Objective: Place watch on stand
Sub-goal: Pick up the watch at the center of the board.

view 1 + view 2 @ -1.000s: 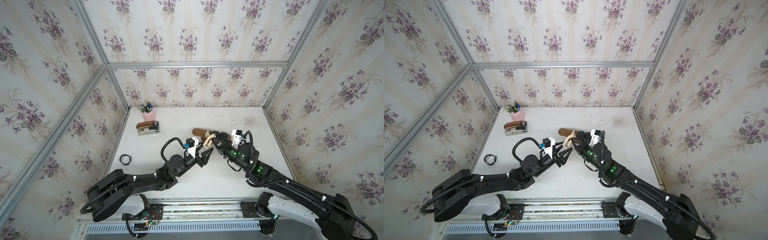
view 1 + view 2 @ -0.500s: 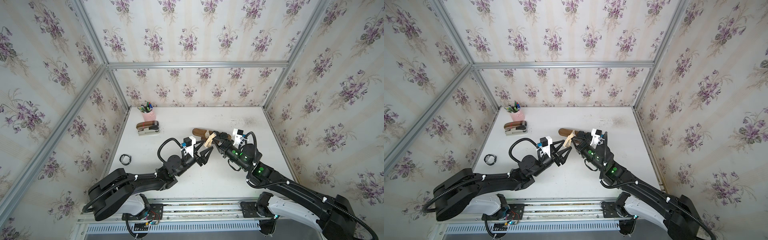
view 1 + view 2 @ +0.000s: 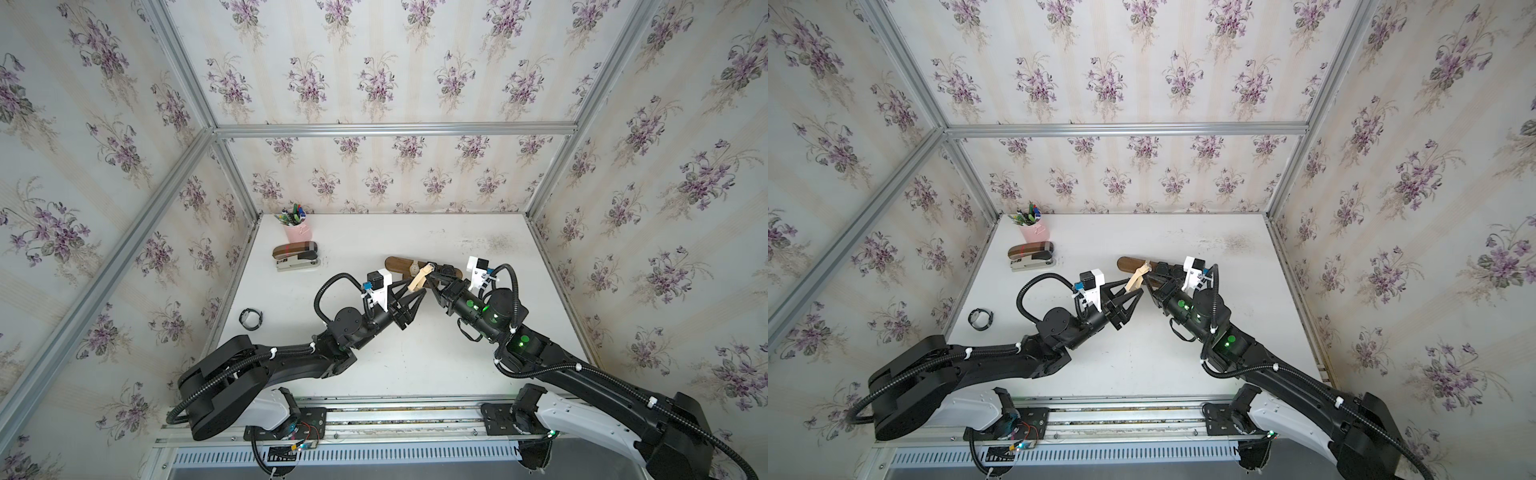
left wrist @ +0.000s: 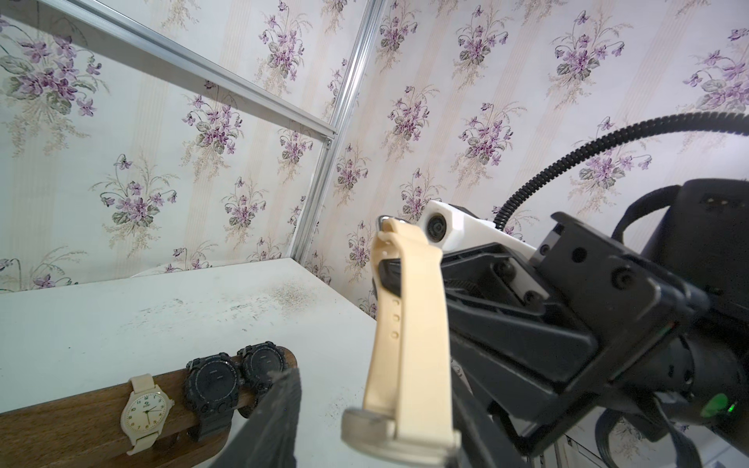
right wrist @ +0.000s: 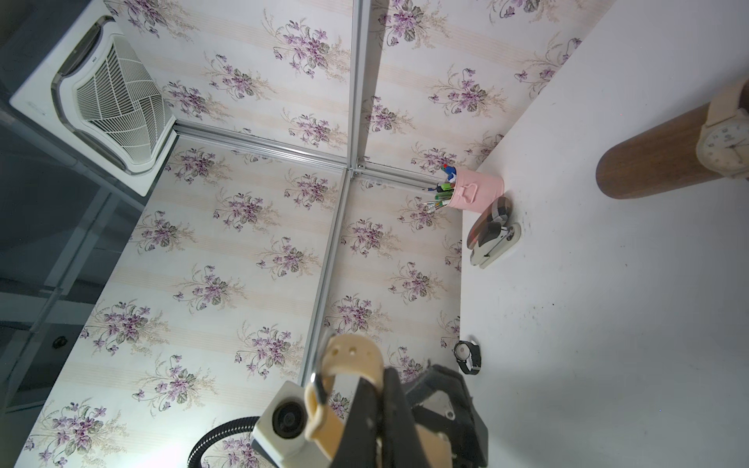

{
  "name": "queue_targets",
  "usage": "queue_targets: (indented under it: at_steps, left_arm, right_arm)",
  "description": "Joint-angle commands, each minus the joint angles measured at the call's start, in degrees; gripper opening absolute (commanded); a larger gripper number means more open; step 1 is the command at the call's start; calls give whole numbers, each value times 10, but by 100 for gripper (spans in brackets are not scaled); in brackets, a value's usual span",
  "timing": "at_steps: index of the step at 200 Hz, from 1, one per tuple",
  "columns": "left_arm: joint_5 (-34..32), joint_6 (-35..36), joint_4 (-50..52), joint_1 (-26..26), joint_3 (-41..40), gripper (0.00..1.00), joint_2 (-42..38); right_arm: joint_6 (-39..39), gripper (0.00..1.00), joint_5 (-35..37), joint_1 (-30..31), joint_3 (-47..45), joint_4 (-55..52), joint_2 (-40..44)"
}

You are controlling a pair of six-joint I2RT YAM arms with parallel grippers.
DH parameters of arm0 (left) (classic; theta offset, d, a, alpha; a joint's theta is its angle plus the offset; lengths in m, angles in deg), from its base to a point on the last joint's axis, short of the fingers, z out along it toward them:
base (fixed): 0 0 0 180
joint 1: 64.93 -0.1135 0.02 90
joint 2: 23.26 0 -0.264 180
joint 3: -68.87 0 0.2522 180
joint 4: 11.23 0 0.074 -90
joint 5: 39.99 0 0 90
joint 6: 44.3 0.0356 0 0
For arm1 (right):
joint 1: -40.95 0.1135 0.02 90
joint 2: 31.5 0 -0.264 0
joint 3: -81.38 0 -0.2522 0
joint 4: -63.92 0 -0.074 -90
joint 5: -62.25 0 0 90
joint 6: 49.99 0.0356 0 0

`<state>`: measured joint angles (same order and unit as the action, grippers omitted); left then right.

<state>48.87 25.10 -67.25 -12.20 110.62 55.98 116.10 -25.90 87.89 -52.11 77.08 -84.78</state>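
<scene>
Left wrist view: the right gripper (image 4: 387,279) is pressed together on the cream watch (image 4: 405,324), holding its strap roughly upright in the air. The left gripper (image 3: 417,296) stands spread beside the strap, one finger (image 4: 275,409) clear of it. In a top view the stand (image 3: 397,264) lies at twelve o'clock from both grippers, long axis nine to three. Three watches (image 4: 210,385) fill its three o'clock side. The bare nine o'clock end looks the likely spot, nearer the left arm.
</scene>
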Motion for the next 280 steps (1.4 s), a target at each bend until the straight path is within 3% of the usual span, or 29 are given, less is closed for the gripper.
queue_targets:
  at_steps: [1,92,113,196,219,247,280]
  left_arm:
    - [8,-6,-12,-1,5,47,-1]
    - [-6,-7,46,-3,10,36,-34]
    - [-25,-1,131,-3,28,30,-61]
    - [-76,20,550,-18,174,32,-113]
    - [-64,33,704,-37,255,31,-86]
    - [-50,46,856,-68,343,29,-46]
    - [-18,67,985,-124,432,28,15]
  right_arm:
    - [11,0,0,1,-3,19,2]
    - [8,0,34,1,1,-39,9]
    - [-5,0,60,1,1,-66,7]
    - [-49,0,60,0,9,-69,-37]
    - [-136,17,79,-5,77,-189,-65]
    - [-230,42,53,-44,80,-224,-63]
    - [-297,47,-31,-134,77,-268,-69]
